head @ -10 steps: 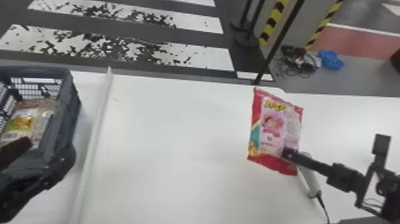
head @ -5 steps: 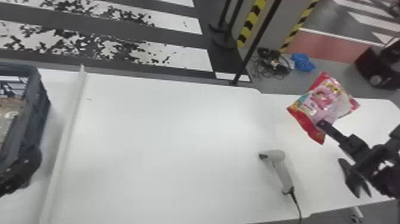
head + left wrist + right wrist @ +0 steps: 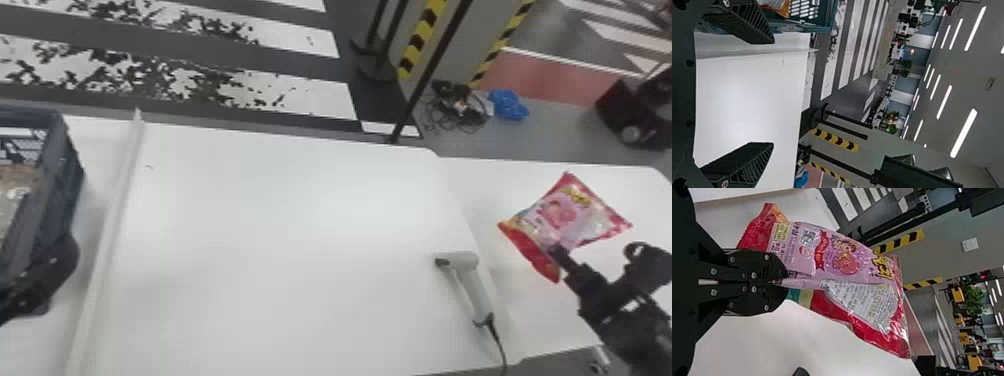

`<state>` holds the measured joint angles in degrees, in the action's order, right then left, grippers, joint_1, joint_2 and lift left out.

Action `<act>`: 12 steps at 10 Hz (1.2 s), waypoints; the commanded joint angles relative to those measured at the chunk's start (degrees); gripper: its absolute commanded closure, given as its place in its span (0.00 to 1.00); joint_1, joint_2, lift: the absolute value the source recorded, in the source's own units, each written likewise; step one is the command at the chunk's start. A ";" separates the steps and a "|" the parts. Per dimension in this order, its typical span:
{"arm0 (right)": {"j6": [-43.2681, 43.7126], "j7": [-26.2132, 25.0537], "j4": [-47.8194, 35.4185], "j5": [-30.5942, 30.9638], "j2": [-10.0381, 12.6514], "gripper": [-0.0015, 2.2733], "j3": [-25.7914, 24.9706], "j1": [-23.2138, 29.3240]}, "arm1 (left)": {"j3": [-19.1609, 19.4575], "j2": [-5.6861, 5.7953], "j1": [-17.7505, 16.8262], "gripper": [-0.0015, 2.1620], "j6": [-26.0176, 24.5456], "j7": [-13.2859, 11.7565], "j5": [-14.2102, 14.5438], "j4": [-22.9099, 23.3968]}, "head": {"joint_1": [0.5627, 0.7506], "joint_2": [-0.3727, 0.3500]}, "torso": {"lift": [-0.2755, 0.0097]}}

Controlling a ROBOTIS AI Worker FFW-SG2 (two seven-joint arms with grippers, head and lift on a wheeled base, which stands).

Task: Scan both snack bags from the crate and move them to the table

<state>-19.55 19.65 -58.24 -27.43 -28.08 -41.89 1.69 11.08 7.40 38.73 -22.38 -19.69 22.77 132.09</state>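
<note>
Head view: bag (image 3: 560,215) in right claw (image 3: 556,251)

Crate (image 3: 60,200) left, scanner (image 3: 472,285) on table (image 3: 300,225), snack bag (image 3: 560,215) farther right

– What place is this?
– Looks like a large indoor lab hall.
– Why?
– Floor stripes (image 3: 320,97), upper left of the head view; hazard tape (image 3: 429,22), right of top centre; strip lights (image 3: 963,133) on the ceiling.
</note>
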 commanded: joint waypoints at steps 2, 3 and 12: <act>4.65 -4.36 2.69 2.47 3.30 0.70 4.36 -0.29 | -0.10 0.60 0.03 0.03 -0.09 -0.18 0.26 0.62 | 0.70 0.03 | 0.66; 4.65 -5.68 2.61 2.47 4.18 0.25 5.15 -0.02 | -0.10 0.68 0.29 0.03 -0.09 -0.35 0.26 1.15 | 0.70 0.03 | 0.66; 3.95 -0.40 -46.61 -2.36 22.02 0.02 4.10 26.26 | -4.05 3.23 -1.82 0.03 -5.18 -0.09 0.26 2.11 | 0.70 0.03 | 0.66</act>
<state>-15.81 19.19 -101.78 -29.84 -7.68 -38.97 26.66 7.26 10.63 36.92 -27.58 -19.73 23.02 134.19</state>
